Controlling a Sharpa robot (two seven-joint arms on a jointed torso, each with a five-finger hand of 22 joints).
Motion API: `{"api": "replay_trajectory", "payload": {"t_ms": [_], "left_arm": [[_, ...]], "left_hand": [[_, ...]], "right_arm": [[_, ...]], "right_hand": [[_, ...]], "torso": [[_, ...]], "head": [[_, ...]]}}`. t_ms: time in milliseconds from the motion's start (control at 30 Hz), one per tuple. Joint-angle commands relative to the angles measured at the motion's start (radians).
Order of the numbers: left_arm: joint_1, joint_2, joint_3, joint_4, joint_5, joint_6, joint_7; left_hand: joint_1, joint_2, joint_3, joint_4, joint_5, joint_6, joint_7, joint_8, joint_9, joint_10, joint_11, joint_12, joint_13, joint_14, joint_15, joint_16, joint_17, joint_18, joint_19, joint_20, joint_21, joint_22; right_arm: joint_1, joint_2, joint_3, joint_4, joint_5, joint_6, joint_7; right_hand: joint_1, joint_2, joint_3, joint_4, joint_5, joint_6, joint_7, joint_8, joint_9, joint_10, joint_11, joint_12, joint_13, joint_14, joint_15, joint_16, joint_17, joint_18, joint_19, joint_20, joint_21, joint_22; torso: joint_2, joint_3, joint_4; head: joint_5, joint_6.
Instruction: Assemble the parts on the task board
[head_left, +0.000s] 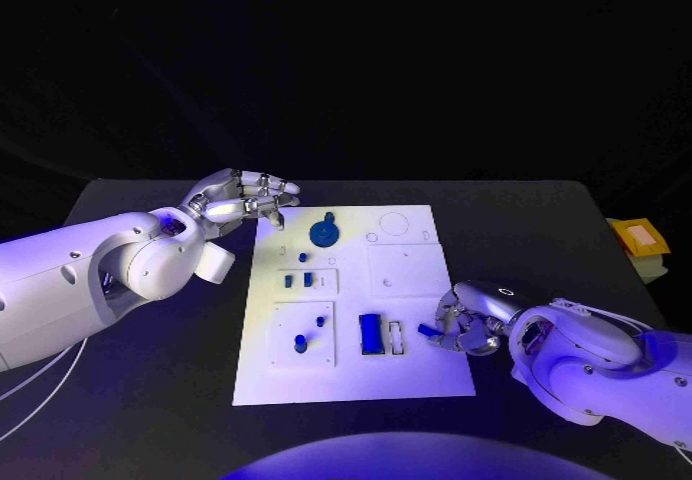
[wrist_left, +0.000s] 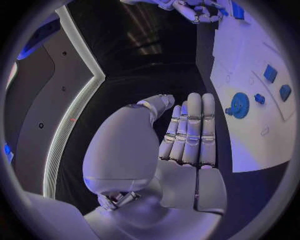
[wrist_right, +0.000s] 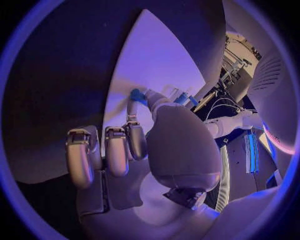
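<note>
1. Pinching what looks like a small blue part (head_left: 428, 329), our right hand (head_left: 469, 322) sits at the task board's (head_left: 418, 380) right edge, lower right.
2. Our left hand (head_left: 238, 198), fingers together and straight, empty, hovers upper left beside the blue gear (head_left: 326, 233).

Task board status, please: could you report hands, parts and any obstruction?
Left hand empty, fingers straight, off the task board far corner. Right hand pinches small blue part at board's right edge. Blue gear seated. Nothing obstructing.

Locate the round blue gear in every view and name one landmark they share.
Head view: blue gear lies at the white board's far end, near the left hand.
Left wrist view: gear lies beyond the fingertips.
Right wrist view: cannot tell.
Shared landmark: the white board.
</note>
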Motion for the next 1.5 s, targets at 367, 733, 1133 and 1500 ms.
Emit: {"api": "replay_trajectory", "payload": {"t_ms": [367, 733, 1133, 1500], "left_arm": [[0.001, 0.000, 0.001, 0.004, -0.003, 0.015, 0.002], [0.001, 0.000, 0.001, 0.004, -0.003, 0.014, 0.002], [0.001, 0.001, 0.001, 0.003, -0.003, 0.013, 0.000], [0.001, 0.001, 0.001, 0.003, -0.003, 0.014, -0.003]], "left_hand": [[-0.013, 0.001, 0.000, 0.005, 0.003, -0.007, 0.007, 0.005, 0.002, -0.006, 0.002, 0.006, -0.001, -0.003, 0.001, 0.006, -0.001, 0.013, -0.009, 0.001, 0.001, 0.001], [-0.011, 0.001, 0.002, 0.003, 0.003, -0.008, 0.006, 0.006, 0.002, -0.008, 0.001, 0.010, -0.001, -0.004, 0.001, 0.007, -0.002, 0.013, -0.009, 0.001, 0.001, 0.001], [-0.010, 0.002, 0.002, 0.002, 0.003, -0.008, 0.006, 0.007, 0.002, -0.008, 0.001, 0.010, -0.001, -0.004, 0.001, 0.007, -0.002, 0.013, -0.009, 0.001, 0.001, 0.001], [-0.009, 0.003, 0.004, 0.001, 0.003, -0.009, 0.006, 0.007, 0.002, -0.009, 0.001, 0.011, -0.002, -0.004, 0.001, 0.008, -0.003, 0.013, -0.009, 0.000, 0.001, 0.001]], "right_arm": [[-0.012, 0.009, -0.009, -0.007, -0.049, 0.075, -0.037], [-0.011, 0.013, -0.009, 0.003, -0.027, 0.041, -0.035], [0.018, 0.013, -0.006, 0.040, 0.179, -0.073, 0.004], [0.030, 0.035, -0.005, 0.054, 0.307, -0.091, 0.021]], "right_hand": [[0.066, 0.010, 0.010, -0.011, -0.008, -0.001, -0.005, -0.003, -0.135, -0.008, -0.006, -0.014, 0.081, 0.075, -0.004, -0.001, 0.122, -0.014, 0.104, -0.002, 0.003, 0.262], [0.147, 0.069, 0.241, -0.096, 0.060, -0.006, -0.008, 0.015, -0.123, -0.001, -0.011, -0.013, 0.087, 0.077, -0.007, 0.000, 0.129, -0.014, 0.105, -0.006, 0.006, 0.263], [0.037, 0.050, 0.318, -0.090, 0.020, -0.017, -0.014, 0.040, -0.099, 0.006, -0.014, -0.010, 0.092, 0.077, -0.010, -0.001, 0.128, -0.014, 0.105, -0.008, 0.006, 0.263], [0.001, 0.032, 0.315, -0.096, 0.059, -0.017, -0.015, 0.042, -0.098, 0.006, -0.015, -0.011, 0.092, 0.076, -0.011, -0.002, 0.127, -0.014, 0.105, -0.009, 0.006, 0.263]], "torso": [[-0.001, -0.0010, 0.0009], [-0.002, -0.0003, 0.0015], [-0.002, -0.0010, 0.0001], [-0.001, -0.0007, 0.0000]], "head": [[0.000, -0.004], [-0.001, -0.005], [-0.001, -0.006], [-0.003, -0.008]]}}
